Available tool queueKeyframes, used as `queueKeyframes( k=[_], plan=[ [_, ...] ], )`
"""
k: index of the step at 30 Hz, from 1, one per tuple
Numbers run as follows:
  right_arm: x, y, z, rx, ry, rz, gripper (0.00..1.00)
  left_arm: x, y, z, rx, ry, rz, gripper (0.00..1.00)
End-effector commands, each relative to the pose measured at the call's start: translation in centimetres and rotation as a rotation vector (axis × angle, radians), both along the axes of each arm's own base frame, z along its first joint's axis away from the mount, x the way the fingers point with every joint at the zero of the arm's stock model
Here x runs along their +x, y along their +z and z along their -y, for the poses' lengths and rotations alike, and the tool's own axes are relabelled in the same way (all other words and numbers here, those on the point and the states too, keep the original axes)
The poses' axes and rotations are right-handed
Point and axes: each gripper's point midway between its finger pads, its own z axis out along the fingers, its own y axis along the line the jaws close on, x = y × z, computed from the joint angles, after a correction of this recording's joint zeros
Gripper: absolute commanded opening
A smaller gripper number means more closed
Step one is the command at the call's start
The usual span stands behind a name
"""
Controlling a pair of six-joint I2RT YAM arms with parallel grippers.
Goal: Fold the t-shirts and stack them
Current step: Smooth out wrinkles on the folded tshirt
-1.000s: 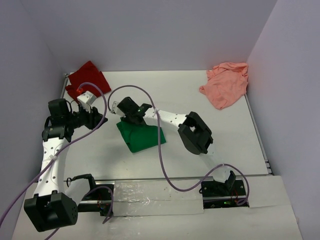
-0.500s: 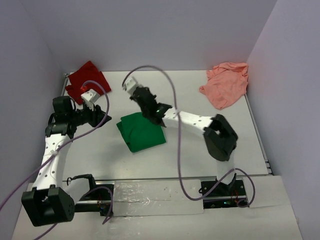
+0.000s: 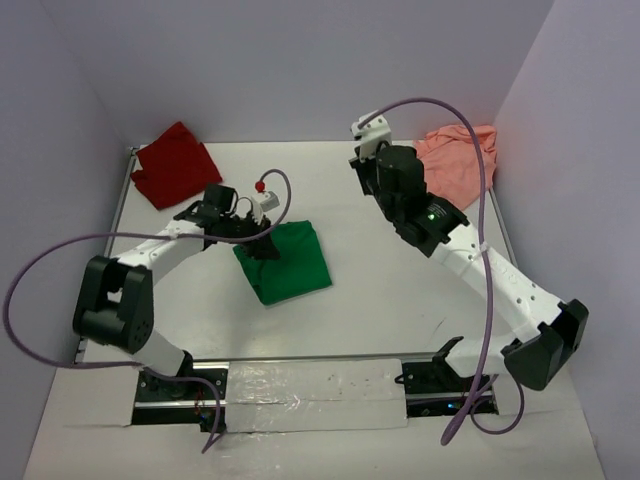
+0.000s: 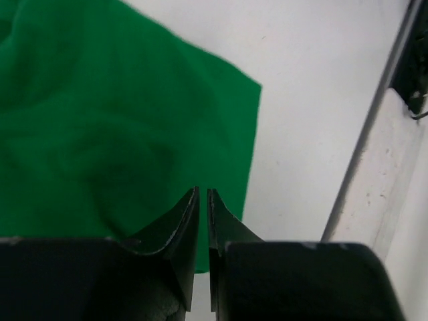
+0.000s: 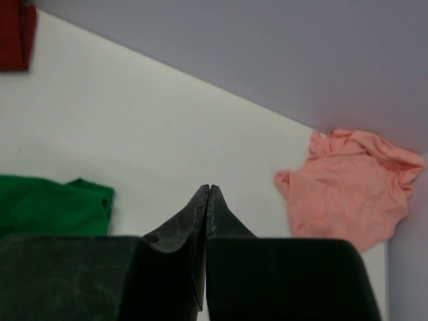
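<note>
Left hand (image 4: 202, 194), right hand (image 5: 207, 189); three t-shirts (image 3: 290, 262) (image 3: 175, 165) (image 3: 458, 170)

Open table (image 3: 335, 185) between green t-shirt (image 3: 290, 265) and salmon t-shirt (image 3: 465, 160), right arm (image 3: 480, 265) across it

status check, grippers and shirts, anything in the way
Left gripper nearly closed over green t-shirt edge, grip unclear. Right gripper shut, empty, aloft. Salmon pink t-shirt crumpled far right; dark red t-shirt far left. Nothing in the way.
</note>
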Motion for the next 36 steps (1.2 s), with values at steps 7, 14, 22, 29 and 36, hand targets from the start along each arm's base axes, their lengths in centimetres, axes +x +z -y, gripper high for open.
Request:
queueKeyframes(
  k=[7, 14, 22, 29, 36],
  plan=[
    [-2.7, -3.0, 4.7, 0.029, -0.04, -0.116, 0.0, 4.8, -5.4, -2.5, 0.275, 0.27, 0.046, 0.14],
    [-3.5, -3.7, 5.5, 0.038, -0.045, -0.13, 0.0, 6.2, -6.0, -5.8, 0.393, 0.433, 0.08, 0.13],
    [-6.5, -8.9, -0.7, 0.01, 0.318, -0.425, 0.0, 6.3, -8.2, -8.9, 0.488, 0.5, 0.027, 0.13],
    [-10.5, -15.7, -10.6, -0.135, 0.671, -0.606, 0.0, 5.9, -8.4, -7.5, 0.42, 0.441, 0.004, 0.14],
    [-13.8, -18.6, -17.9, -0.152, 0.888, -0.685, 0.0, 6.0, -9.1, -6.9, 0.401, 0.427, -0.014, 0.14]
  ],
)
